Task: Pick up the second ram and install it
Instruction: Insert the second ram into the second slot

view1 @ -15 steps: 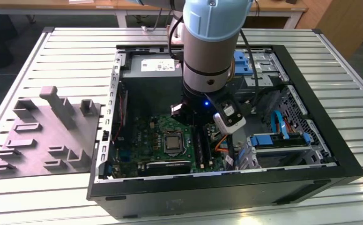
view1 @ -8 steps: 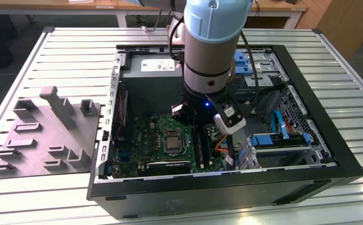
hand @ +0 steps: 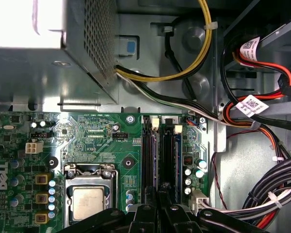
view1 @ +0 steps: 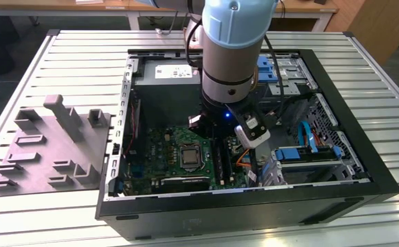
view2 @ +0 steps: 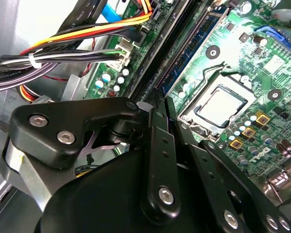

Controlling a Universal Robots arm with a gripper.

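— What does the exterior view hold, counted?
— One arm [view1: 231, 51], hanging down into one open computer case [view1: 240, 213]. Inside are one green motherboard [view1: 161, 149] with one processor socket [view1: 187, 157], and one grey power-supply box [view1: 165, 77] at twelve o'clock from the board. One grey moulded tray [view1: 48, 154] lies at nine o'clock from the case, just beside it.
— And what is underneath and around?
— A ribbed metal table [view1: 82, 62]. Past it, at twelve o'clock, are wooden-topped desks [view1: 69, 6] over a dark floor.
— The second wrist view?
— One gripper [view2: 162, 102], its black links large in front, low over the board. One second ram [view2: 198, 43], a blue stick, lies along a slot near the processor socket, and its near end runs up to the gripper. I cannot tell whether the gripper has hold of it, or whether the stick is seated, but the gripper stands nearly shut. One bundle of coloured wires [view2: 68, 56] crosses on the far side of the stick from the socket.
— The first wrist view?
— Two long black slots [hand: 148, 165] side by side near the socket, with the gripper at their near ends. One yellow cable [hand: 194, 63] loops from the power-supply box across the bare case wall.
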